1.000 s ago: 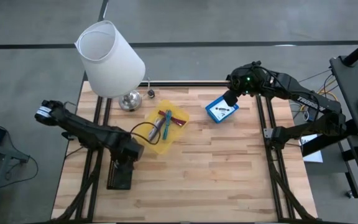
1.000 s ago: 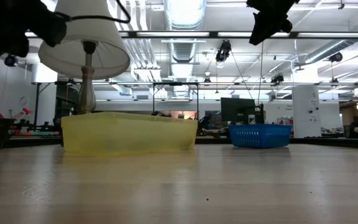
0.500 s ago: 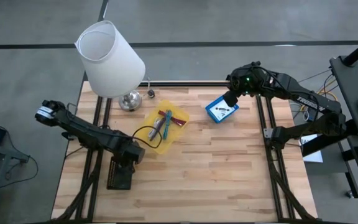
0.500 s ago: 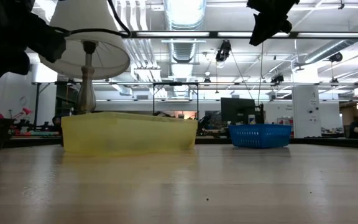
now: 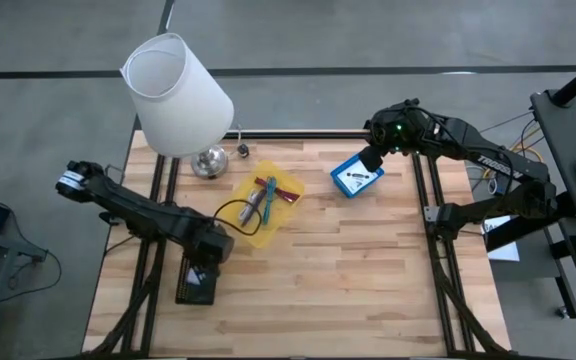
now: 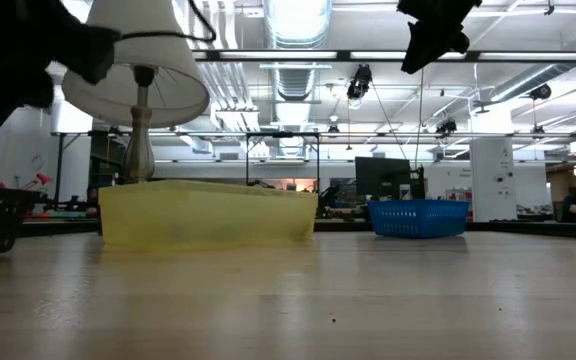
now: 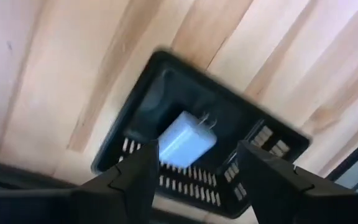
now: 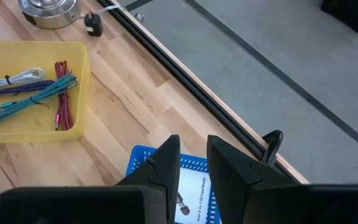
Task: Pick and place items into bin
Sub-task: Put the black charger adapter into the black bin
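My left gripper (image 5: 206,262) (image 7: 197,163) hangs open over a black slotted bin (image 5: 196,290) (image 7: 166,62) near the table's left front. A white plug-in charger (image 7: 182,138) shows inside the bin, between and beyond the fingers, which stand clear of it. My right gripper (image 5: 371,158) (image 8: 193,155) hovers above a blue bin (image 5: 340,170) (image 8: 135,168) at the far right, slightly open, with nothing between its fingers. A white packet (image 8: 194,199) lies in the blue bin. A yellow tray (image 5: 253,235) (image 8: 36,130) holds a teal cord (image 8: 30,99), a red cord (image 8: 61,93), a white cord and a purple cord (image 8: 11,78).
A white lamp (image 5: 176,95) stands on its silvery base (image 5: 208,160) at the far left, behind the yellow tray, its shade leaning over the table's edge. A small black plug (image 8: 93,23) lies beside the base. Bare wood stretches across the table's near and right parts.
In the low view a white piece showed below my left gripper and sank toward the black bin. It no longer shows there. My right arm has kept still.
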You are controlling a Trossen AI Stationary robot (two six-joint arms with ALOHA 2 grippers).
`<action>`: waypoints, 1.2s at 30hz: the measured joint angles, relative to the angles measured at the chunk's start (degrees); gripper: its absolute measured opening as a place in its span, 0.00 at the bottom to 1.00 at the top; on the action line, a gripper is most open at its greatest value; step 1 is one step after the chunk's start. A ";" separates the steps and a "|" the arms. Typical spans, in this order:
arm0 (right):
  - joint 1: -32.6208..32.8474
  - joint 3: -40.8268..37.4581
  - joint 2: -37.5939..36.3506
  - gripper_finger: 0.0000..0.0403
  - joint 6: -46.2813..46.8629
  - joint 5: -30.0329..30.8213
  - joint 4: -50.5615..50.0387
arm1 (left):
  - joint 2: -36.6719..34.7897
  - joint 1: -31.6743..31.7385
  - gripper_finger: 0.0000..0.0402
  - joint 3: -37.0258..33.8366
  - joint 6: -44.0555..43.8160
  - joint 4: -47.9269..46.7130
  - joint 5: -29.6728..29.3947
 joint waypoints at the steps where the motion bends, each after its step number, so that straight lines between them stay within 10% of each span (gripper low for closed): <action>1: 0.00 -0.01 0.00 0.17 0.02 0.00 0.00 | -0.06 0.03 0.50 0.88 -0.03 0.00 -1.01; 7: 0.00 -0.01 0.00 0.17 0.01 0.00 0.02 | -0.16 0.33 0.50 7.16 -0.01 -0.97 -14.47; 18: 0.00 -0.01 0.00 0.17 0.05 -0.02 0.06 | -0.16 2.25 0.50 11.62 10.19 20.23 -59.52; 36: 0.00 -0.27 0.05 0.17 -2.39 -4.29 7.08 | -8.61 5.72 0.20 9.86 10.97 25.33 -59.04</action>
